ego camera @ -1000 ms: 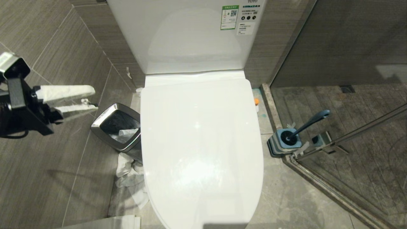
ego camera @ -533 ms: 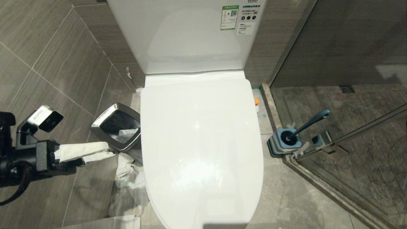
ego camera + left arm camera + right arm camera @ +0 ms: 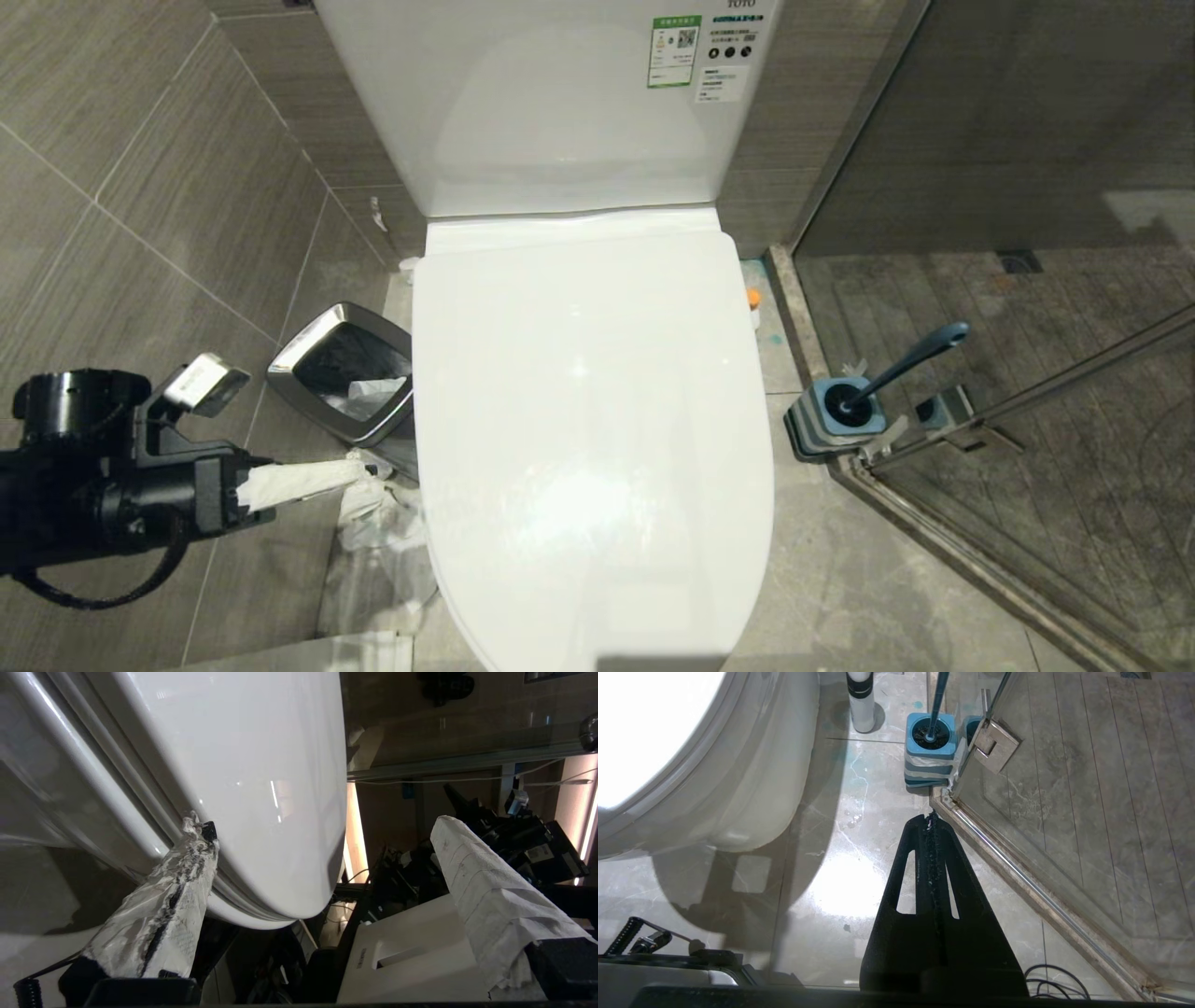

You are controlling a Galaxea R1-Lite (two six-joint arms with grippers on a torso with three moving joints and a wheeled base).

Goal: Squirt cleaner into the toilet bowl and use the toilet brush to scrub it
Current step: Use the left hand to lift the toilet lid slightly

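The toilet's white lid is down, so the inside of the toilet bowl is hidden; only its outer porcelain shows. My left gripper is low at the toilet's left side, its paper-wrapped fingers open wide. One fingertip is still short of the seam under the lid's edge, and the other stands clear, off the toilet's front. The toilet brush stands in its blue stand right of the toilet. My right gripper is shut and empty, pointing at the floor near that stand. Of the cleaner I see the white bottle and faint turquoise smears on the floor.
A chrome-rimmed waste bin stands just behind the left gripper, with crumpled paper on the floor below it. A glass shower door and its sill run close by the brush stand. The cleaner bottle stands between the toilet and the stand.
The left arm has come down from high at the left and moved in beside the toilet's left edge. Its wrist has rolled and its fingers have spread wider. The right arm has kept still.
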